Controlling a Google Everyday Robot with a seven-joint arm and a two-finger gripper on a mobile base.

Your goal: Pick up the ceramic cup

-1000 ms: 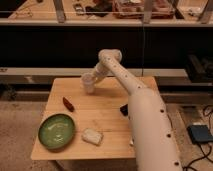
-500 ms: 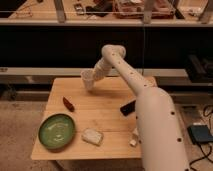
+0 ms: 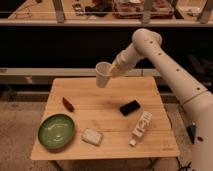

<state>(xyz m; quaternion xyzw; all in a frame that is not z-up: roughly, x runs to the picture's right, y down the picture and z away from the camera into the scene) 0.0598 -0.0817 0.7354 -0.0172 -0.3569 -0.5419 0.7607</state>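
While I watch from my station, the claw (image 3: 113,71) grips the ceramic cup (image 3: 103,74), tilted and lifted clear above the far edge of the table (image 3: 107,107); a black phone (image 3: 130,107) and green bowl (image 3: 57,131) rest below.

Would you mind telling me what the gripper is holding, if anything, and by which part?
The gripper holds the ceramic cup by its side wall, tilted and lifted clear above the far edge of the wooden table.
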